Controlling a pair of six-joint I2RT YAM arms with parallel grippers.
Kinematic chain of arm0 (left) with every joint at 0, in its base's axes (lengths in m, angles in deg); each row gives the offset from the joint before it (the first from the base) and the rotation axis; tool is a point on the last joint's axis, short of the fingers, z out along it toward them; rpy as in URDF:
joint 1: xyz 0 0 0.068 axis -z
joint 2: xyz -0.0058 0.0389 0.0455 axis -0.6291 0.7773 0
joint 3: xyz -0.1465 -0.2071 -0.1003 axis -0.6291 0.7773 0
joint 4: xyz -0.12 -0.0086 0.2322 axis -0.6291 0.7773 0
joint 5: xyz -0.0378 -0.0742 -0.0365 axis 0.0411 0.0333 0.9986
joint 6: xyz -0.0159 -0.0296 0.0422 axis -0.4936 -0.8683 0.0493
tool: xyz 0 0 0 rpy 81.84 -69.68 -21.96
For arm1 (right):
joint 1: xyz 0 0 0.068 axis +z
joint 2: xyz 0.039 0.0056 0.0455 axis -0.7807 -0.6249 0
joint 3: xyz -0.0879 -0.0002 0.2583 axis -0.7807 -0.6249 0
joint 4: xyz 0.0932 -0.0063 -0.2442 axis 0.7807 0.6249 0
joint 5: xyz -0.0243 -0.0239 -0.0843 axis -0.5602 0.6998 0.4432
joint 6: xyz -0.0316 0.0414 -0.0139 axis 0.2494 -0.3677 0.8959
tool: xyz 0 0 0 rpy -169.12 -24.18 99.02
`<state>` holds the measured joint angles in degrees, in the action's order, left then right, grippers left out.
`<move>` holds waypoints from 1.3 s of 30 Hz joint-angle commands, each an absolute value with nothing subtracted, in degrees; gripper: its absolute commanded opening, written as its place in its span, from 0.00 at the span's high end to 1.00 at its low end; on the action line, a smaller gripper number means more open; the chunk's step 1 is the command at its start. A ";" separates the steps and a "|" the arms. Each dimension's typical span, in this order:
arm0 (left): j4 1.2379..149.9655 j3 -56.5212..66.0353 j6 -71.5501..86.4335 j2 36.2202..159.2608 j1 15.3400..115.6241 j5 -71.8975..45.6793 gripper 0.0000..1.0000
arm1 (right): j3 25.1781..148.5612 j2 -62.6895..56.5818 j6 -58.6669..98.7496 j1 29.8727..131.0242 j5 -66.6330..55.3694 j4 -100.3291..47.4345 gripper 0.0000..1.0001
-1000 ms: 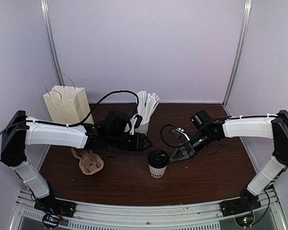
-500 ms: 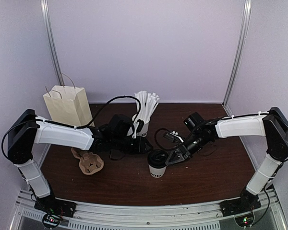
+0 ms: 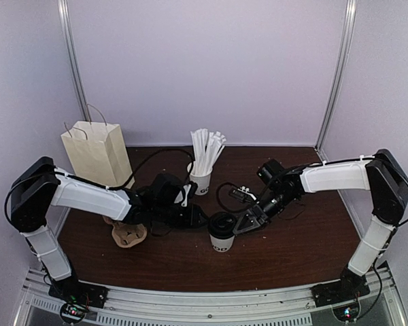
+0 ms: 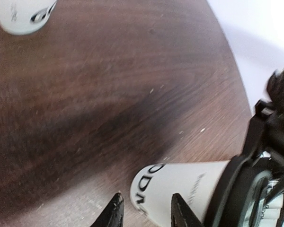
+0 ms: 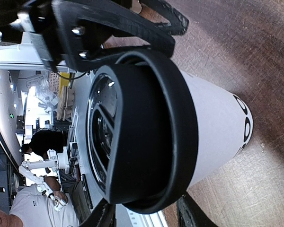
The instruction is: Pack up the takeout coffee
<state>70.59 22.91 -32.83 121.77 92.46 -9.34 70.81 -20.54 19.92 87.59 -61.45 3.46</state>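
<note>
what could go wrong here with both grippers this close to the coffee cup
The left gripper is low by the base of the white cup while the right gripper straddles its black lid; pushing from both sides might tip the cup. A pull on the lid alone could pop it off.

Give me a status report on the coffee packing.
Left end effector open at cup base; right end effector open, flanking lid. Cup upright, lidded. Stick cup behind, apart; nothing in the way.
</note>
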 commanded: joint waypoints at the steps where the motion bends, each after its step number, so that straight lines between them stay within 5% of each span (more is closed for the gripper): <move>1: 70.27 26.11 -34.87 121.48 92.66 -9.52 0.65 | 71.95 -23.52 23.25 87.89 -52.74 7.61 0.57; 13: 71.61 27.06 -32.17 117.00 92.67 -12.99 0.66 | 76.23 -30.06 25.85 87.73 -45.30 13.49 0.56; 20: 63.63 31.52 -30.50 109.46 92.68 -15.66 0.53 | 78.27 -28.30 27.38 87.49 -46.42 14.98 0.55; 39: 60.62 27.88 -31.86 116.52 92.80 -9.86 0.55 | 80.92 -29.88 28.97 86.56 -46.77 17.04 0.55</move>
<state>64.47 29.59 -31.63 115.67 92.65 -11.02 81.14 -26.57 28.29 86.89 -57.93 18.30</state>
